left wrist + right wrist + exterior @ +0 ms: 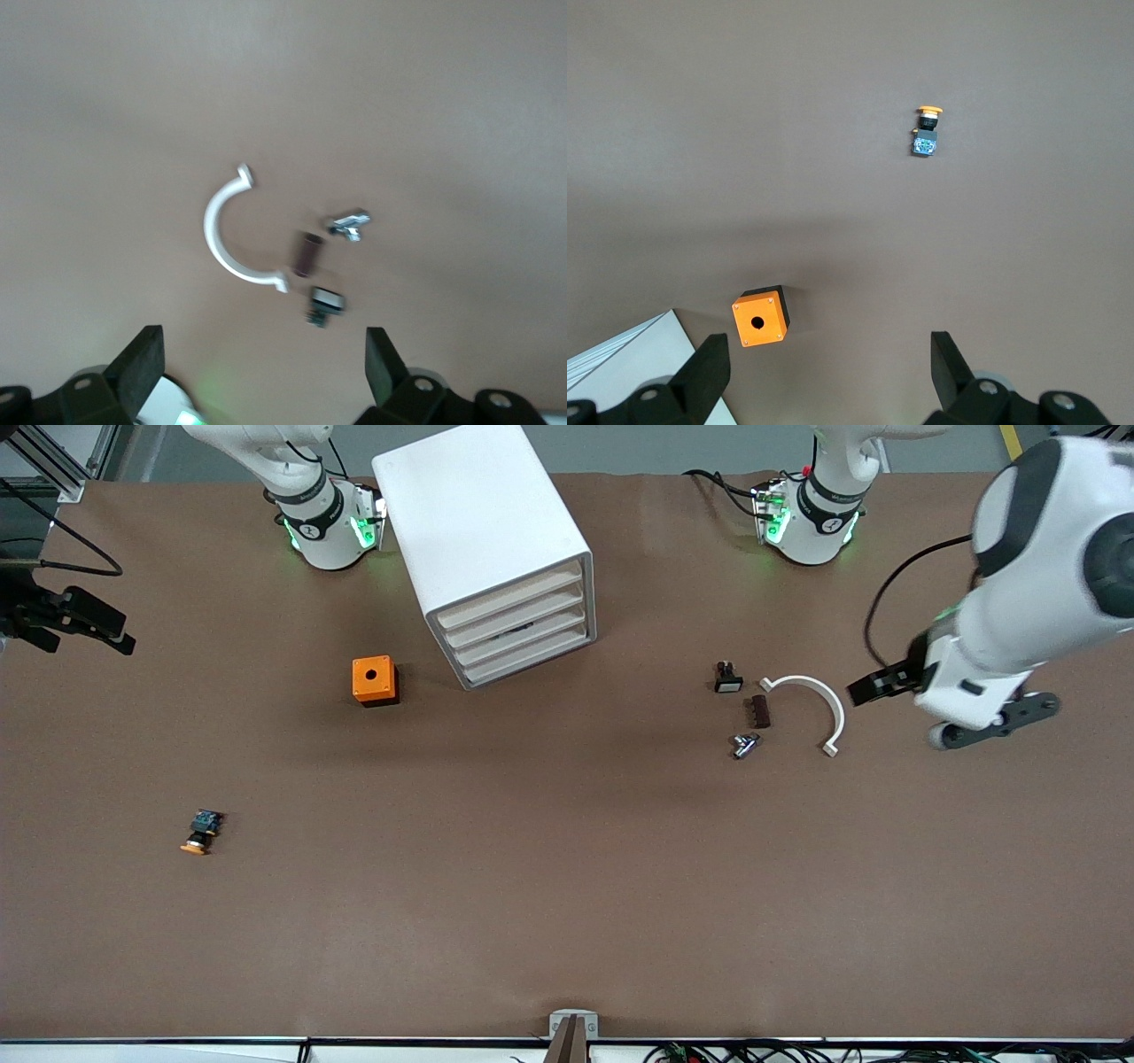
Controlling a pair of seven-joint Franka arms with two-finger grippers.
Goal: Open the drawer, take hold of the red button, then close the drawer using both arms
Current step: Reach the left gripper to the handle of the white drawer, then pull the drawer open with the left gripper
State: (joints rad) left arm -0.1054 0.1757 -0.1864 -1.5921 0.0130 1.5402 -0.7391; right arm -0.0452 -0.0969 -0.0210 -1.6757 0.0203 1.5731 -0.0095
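The right gripper (pixel 75 622) hangs open-fingered at the table's (pixel 567 921) right-arm edge. The orange-capped button (pixel 201 833) lies alone amid bare brown surface. The drawer unit (pixel 496 558) has all drawers closed; the red button cannot be seen. The left gripper (pixel 952 708) hovers open-fingered beside the white clamp (pixel 819 700).

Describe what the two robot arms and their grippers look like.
Both arms are glossy white with black joint rings. The left arm carries a black cable along its side. Green lights glow at both bases. The left gripper and right gripper are black, each with two wedge-shaped fingers.
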